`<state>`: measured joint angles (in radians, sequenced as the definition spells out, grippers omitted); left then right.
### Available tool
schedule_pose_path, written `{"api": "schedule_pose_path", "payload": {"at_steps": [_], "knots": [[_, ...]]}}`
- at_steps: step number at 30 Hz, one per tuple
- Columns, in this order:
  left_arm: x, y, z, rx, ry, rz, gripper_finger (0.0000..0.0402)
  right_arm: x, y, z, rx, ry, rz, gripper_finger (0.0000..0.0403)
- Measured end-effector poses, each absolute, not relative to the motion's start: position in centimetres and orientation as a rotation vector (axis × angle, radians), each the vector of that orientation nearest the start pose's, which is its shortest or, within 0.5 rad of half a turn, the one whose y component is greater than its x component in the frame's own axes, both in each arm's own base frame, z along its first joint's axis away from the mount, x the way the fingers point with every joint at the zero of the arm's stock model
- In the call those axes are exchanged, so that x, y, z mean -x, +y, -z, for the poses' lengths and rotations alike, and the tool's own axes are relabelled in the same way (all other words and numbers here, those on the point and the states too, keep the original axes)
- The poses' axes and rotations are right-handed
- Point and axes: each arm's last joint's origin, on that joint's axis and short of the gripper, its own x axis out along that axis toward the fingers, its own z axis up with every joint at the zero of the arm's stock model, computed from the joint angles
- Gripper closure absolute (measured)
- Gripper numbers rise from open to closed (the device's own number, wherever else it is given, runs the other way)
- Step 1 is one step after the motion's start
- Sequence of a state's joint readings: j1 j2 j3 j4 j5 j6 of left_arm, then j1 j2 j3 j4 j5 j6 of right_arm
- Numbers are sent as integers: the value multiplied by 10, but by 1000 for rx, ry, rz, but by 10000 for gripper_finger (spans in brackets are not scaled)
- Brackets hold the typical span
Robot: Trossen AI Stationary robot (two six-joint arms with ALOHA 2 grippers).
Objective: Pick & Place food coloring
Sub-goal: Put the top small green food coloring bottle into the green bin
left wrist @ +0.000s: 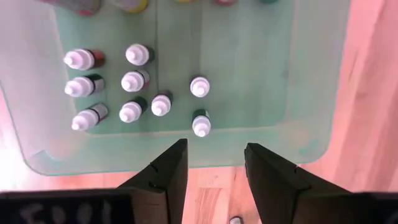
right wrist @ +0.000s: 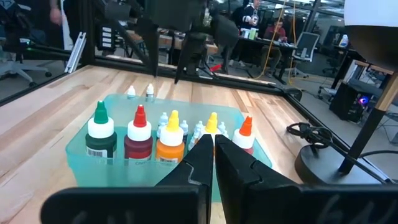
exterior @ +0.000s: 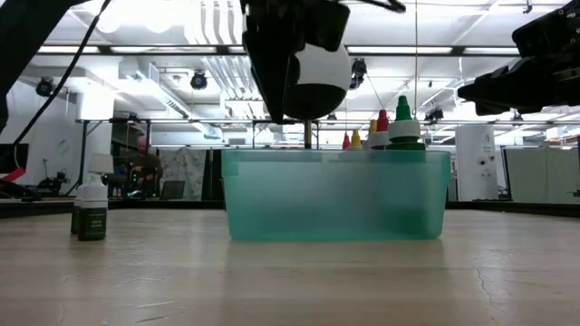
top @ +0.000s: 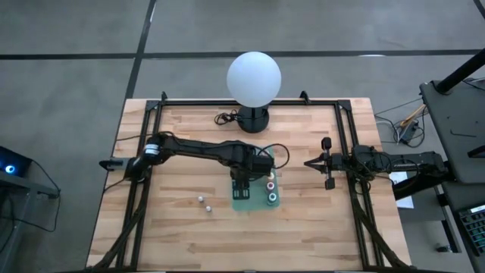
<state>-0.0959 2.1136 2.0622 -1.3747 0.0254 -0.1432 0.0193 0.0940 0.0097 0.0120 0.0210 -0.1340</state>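
My left hand point(left wrist: 214, 165) hangs over the green tray point(top: 244, 199) in the middle of the table point(top: 174, 235). Its two fingers point(left wrist: 168, 171) are apart and hold nothing. Right under it, in the tray, I see nine small white-topped bottles point(left wrist: 138, 81) standing close together. The bigger bottles stand along the tray's side at about 3 o'clock in the high view: a green-topped bottle point(right wrist: 101, 132), a red-topped bottle point(right wrist: 139, 135), two yellow-topped bottles and an orange-topped bottle point(right wrist: 170, 138).

Two more little bottles point(top: 204, 202) stand on the bare table, at about 9 o'clock from the tray, near it but not touching.

My right hand point(right wrist: 214, 155) waits at about 3 o'clock from the tray, well apart from it, with its fingers pressed together and nothing between them.

A big white globe lamp point(top: 254, 77) stands at 12 o'clock.
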Motion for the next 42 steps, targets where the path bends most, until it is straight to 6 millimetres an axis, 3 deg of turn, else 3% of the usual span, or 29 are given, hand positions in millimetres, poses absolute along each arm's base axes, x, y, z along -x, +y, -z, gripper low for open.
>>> {"api": "schedule_pose_path", "payload": {"at_steps": [7, 21, 29, 42], "knots": [[-407, -40, -301, 85, 1401, 3, 270, -103, 1, -160, 133, 73, -3, 394], [-388, -63, -305, 39, 1399, 93, 270, -103, 1, -160, 135, 72, -2, 394], [-356, -71, -295, 41, 1395, 101, 270, -103, 1, -160, 133, 72, -3, 394], [-287, -79, -273, -31, 1376, 181, 270, -103, 1, -160, 134, 72, -2, 394]]}}
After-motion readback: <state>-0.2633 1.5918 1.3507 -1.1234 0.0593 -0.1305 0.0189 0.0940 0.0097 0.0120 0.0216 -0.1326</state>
